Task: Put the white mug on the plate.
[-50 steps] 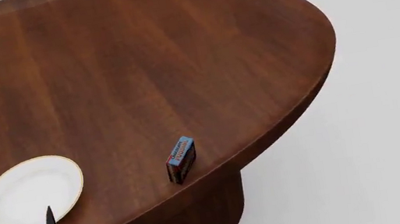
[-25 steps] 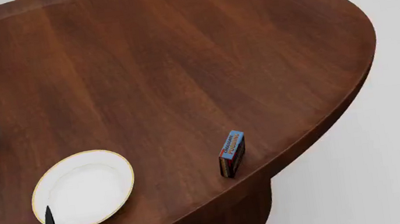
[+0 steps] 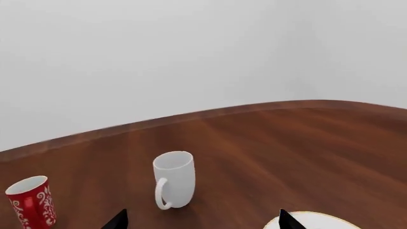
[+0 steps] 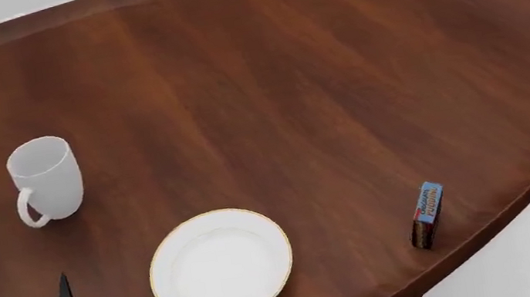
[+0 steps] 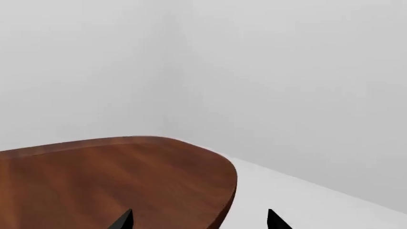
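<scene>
1. The white mug (image 4: 46,181) stands upright on the brown wooden worktop (image 4: 320,94), toward the left of the head view, its loop handle turned toward the robot.
2. The plate (image 4: 221,266), white with a thin gold rim, lies flat on the worktop nearer the robot's edge, to the right of the mug and apart from it; nothing rests on it.
3. A small blue box (image 4: 426,214) stands on end near the worktop's right edge, well apart from the plate.
4. In the left wrist view, a red cup (image 3: 31,201) with a white pattern stands beside the mug (image 3: 173,179), not touching it.
5. The left gripper (image 3: 200,220) hangs at the worktop's near edge, its two dark fingertips spread wide and holding nothing; the plate's rim (image 3: 318,219) shows just by one tip.
6. The right gripper (image 5: 199,220) is likewise spread and empty, its fingertips over the worktop's rounded end and the pale floor (image 5: 330,200).
</scene>
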Tool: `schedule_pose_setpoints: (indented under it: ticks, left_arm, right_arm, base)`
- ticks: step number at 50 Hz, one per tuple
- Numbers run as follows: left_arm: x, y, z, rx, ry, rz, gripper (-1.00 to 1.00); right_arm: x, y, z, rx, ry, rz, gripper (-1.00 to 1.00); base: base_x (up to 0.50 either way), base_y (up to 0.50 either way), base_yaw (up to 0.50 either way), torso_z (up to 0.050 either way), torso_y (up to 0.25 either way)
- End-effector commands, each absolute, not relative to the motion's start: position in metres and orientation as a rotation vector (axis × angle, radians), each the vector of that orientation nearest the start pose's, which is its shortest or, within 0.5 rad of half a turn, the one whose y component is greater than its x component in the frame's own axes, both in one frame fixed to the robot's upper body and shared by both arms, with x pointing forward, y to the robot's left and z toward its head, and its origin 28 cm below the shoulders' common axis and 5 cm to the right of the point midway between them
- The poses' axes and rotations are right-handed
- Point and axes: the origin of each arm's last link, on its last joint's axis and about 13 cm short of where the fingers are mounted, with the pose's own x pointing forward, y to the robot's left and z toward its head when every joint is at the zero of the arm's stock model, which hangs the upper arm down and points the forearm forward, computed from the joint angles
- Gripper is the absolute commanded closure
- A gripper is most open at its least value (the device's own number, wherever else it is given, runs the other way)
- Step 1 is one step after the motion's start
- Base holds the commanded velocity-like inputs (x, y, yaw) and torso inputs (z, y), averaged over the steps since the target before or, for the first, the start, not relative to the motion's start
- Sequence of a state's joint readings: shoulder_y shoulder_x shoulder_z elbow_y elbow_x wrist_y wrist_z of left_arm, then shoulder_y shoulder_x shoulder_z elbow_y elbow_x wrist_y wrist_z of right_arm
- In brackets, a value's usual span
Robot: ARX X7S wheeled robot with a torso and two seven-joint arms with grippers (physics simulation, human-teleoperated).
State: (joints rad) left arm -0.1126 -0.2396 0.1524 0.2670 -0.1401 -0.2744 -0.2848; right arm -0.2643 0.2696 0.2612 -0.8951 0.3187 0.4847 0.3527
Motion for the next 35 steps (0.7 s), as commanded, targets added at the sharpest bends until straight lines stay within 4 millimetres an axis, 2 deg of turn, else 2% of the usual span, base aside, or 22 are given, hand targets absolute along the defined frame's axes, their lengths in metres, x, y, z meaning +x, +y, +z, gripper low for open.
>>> schedule_pose_setpoints:
  ticks: [1,30,35]
  left_arm:
    - [0.2289,0.2231,0.0757,0.107,-0.091,0.102,-1.00]
    - [0.2280,0.2232,0.0735,0.104,-0.089,0.102,-1.00]
    - [0.2280,0.2233,0.0730,0.103,-0.088,0.103,-1.00]
  right_arm:
    - [0.1302,-0.1565,0.1351,-0.036,-0.199,-0.336,-1.00]
    - [0.1225,-0.1559,0.1366,-0.025,-0.217,-0.355,-1.00]
    - [0.1214,-0.1558,0.1382,-0.019,-0.228,-0.354,-1.00]
  base:
    - [0.45,0.34,0.00,0.000,0.000]
    - [0.46,0.34,0.00,0.000,0.000]
    - [0.45,0.12,0.00,0.000,0.000]
